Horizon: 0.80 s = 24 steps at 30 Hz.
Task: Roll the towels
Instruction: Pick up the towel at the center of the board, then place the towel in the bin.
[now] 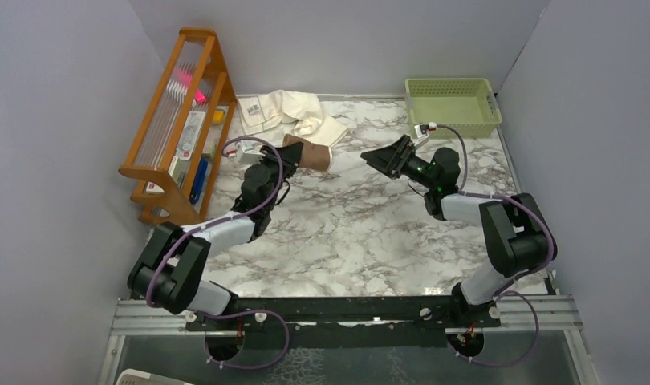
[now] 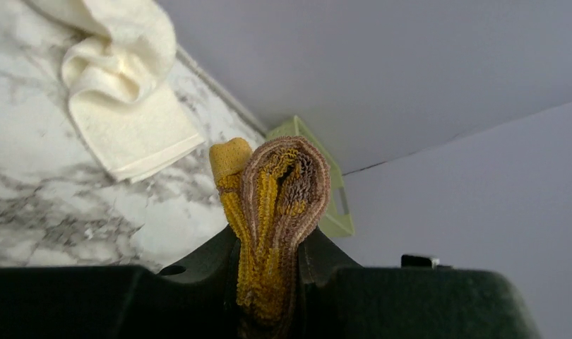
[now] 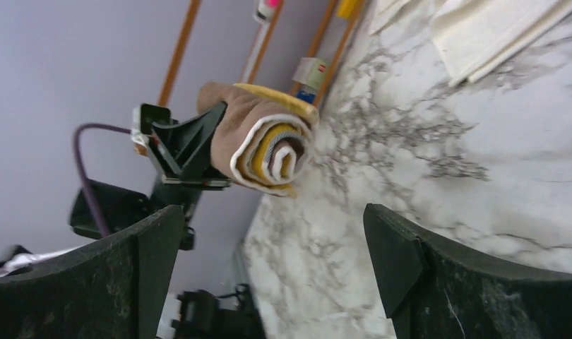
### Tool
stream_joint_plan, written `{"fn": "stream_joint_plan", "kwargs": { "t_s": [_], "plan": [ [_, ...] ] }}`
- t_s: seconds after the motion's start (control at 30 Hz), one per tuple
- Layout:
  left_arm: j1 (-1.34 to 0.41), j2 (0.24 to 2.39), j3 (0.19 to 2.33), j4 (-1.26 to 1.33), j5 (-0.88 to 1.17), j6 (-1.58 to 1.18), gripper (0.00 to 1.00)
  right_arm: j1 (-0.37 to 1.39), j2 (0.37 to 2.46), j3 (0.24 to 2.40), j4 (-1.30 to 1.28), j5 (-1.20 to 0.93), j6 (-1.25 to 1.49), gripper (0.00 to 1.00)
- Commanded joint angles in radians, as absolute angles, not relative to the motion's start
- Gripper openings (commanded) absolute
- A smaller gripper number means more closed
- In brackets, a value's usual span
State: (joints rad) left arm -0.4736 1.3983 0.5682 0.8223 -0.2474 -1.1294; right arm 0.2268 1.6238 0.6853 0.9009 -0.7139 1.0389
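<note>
We see the brown towel (image 1: 310,154) rolled into a tight bundle, its mustard-yellow layers showing as a spiral at the open end. The left gripper (image 1: 283,163) holds it, fingers clamped on one end of the roll, which appears raised well above the marble worktop (image 1: 354,228). The cream towel (image 1: 294,112) lies unrolled and rumpled at the far edge of the worktop, just behind the roll, its label patch facing up. The right gripper (image 1: 383,156) points at the roll's free end, near it but not touching, fingers wide apart and holding nothing. A wooden rack (image 1: 177,112) stands at far left and a green basket (image 1: 452,104) at far right.
</note>
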Motion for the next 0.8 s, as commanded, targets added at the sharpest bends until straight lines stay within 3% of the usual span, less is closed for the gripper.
{"fn": "stream_joint_plan", "kwargs": {
  "t_s": [0.0, 0.23, 0.37, 0.53, 0.77],
  "plan": [
    [-0.487, 1.458, 0.553, 1.265, -0.351, -1.106, 0.0, 0.318, 1.564, 0.648, 1.26, -0.506, 1.399, 1.0],
    [-0.507, 1.637, 0.623, 1.611, -0.395, -1.248, 0.0, 0.54, 1.467, 0.745, 0.984, -0.214, 1.066, 1.0],
    [-0.54, 1.731, 0.685, 1.691, -0.437, -1.312, 0.0, 0.612, 1.558, 0.729, 1.179, -0.127, 0.989, 1.0],
    [-0.58, 1.777, 0.751, 1.746, -0.478, -1.281, 0.0, 0.621, 1.77, 0.678, 1.62, -0.073, 1.139, 1.0],
    [-0.596, 1.774, 0.773, 1.754, -0.509, -1.237, 0.0, 0.645, 1.82, 0.725, 1.587, 0.03, 1.189, 1.0]
  ]
}}
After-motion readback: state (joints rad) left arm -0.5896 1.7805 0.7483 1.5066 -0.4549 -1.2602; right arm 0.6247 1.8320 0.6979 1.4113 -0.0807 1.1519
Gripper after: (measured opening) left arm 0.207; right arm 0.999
